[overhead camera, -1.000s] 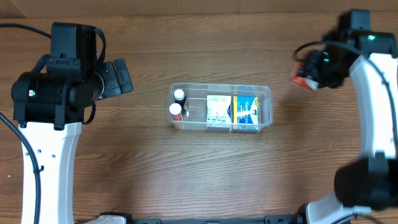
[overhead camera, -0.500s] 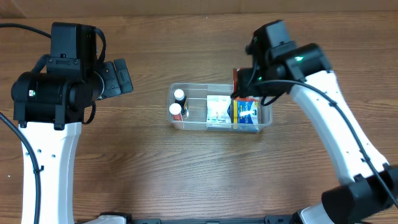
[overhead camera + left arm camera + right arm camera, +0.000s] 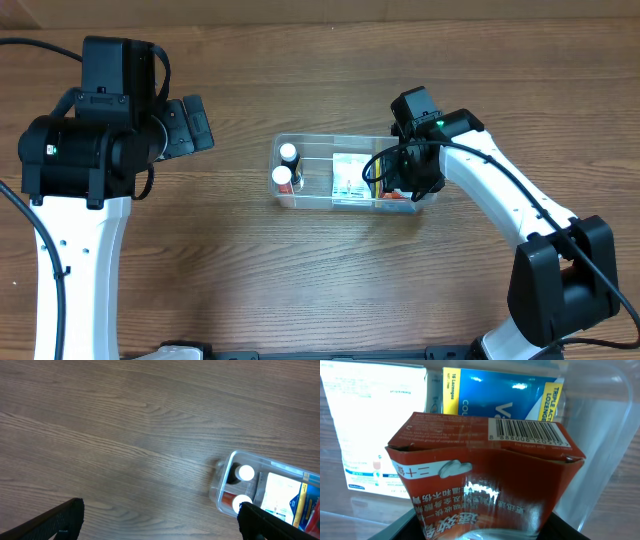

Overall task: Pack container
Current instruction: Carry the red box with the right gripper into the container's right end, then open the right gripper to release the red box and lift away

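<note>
The clear plastic container lies at the table's middle. It holds two white-capped bottles at its left end, a white box and a blue and yellow box. My right gripper is over the container's right end, shut on a red box that hangs just above the blue box inside the container. My left gripper is open and empty, above bare table left of the container.
The wooden table surrounds the container on all sides. The left arm stands at the left, the right arm reaches in from the right.
My right gripper carried the red box from the far right of the table to the container's right end and lowered it in. The left arm has not moved.
</note>
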Robot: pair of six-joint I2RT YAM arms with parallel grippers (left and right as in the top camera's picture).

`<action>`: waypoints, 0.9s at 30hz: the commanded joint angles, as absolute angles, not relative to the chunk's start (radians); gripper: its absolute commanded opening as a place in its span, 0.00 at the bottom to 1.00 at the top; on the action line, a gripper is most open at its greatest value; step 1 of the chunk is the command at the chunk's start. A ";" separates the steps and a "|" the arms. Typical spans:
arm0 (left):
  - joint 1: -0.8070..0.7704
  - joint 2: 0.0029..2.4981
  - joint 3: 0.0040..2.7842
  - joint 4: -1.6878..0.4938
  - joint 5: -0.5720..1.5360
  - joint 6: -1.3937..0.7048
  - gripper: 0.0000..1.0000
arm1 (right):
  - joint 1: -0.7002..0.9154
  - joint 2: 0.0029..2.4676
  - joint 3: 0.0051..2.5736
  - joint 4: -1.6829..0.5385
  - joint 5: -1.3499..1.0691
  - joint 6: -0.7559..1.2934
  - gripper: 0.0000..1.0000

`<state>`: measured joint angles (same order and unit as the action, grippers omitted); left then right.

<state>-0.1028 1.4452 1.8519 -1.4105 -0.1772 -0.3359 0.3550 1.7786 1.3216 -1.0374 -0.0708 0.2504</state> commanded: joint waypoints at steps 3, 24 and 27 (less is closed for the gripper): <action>-0.098 1.451 1.847 -1.410 -0.190 -0.318 1.00 | 0.352 1.779 1.320 -1.018 -0.018 0.259 0.66; -0.098 1.451 1.847 -1.410 -0.191 -0.318 1.00 | 0.237 1.587 1.506 -1.022 0.183 0.267 0.74; -0.098 1.451 1.847 -1.409 -0.191 -0.318 1.00 | 0.178 1.596 1.485 -1.027 0.165 0.268 0.59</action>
